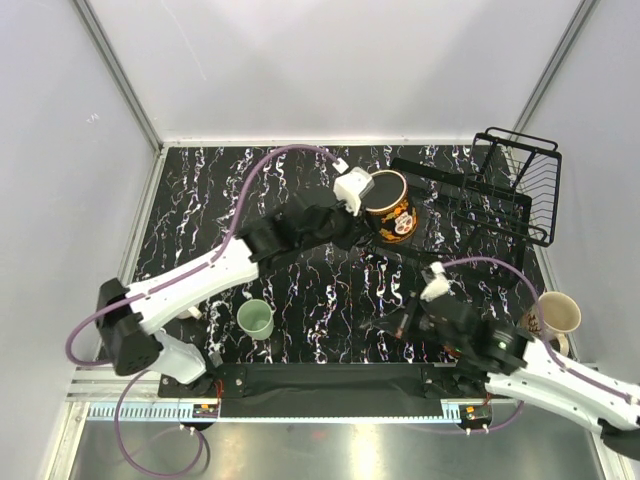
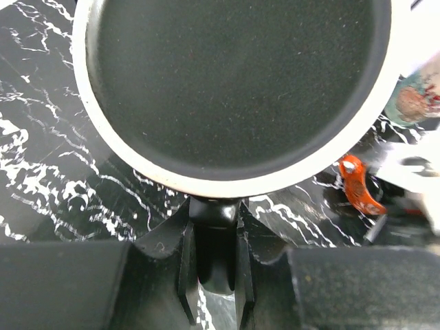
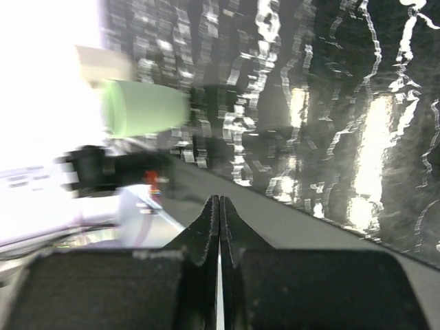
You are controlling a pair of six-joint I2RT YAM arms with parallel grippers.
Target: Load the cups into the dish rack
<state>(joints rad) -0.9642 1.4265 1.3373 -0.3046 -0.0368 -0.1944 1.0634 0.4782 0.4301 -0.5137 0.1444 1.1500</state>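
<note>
The dish rack [image 1: 500,190] sits far right; the left arm [image 1: 200,275] stretches diagonally toward it, left gripper [image 2: 216,265] clamped on the handle of the black patterned mug [image 1: 390,205], just beside the rack. The right arm [image 1: 540,370] lies low near the front edge, right gripper [image 3: 219,213] closed, empty.

The white arms [image 1: 192,279] have black joints, purple cables [image 1: 268,160] and black fingers [image 3: 206,237].

I count three cups for certain: one black patterned cup [image 1: 390,207], one mint-green cup [image 1: 255,318] and one cream-beige cup [image 1: 560,312]. A red shape [image 2: 359,187] may be a fourth; I cannot tell. One dish rack [image 1: 500,190]. One bench [image 1: 200,220]. Two of mine: left end effector [image 2: 215,240], right end effector [image 3: 219,206].
</note>
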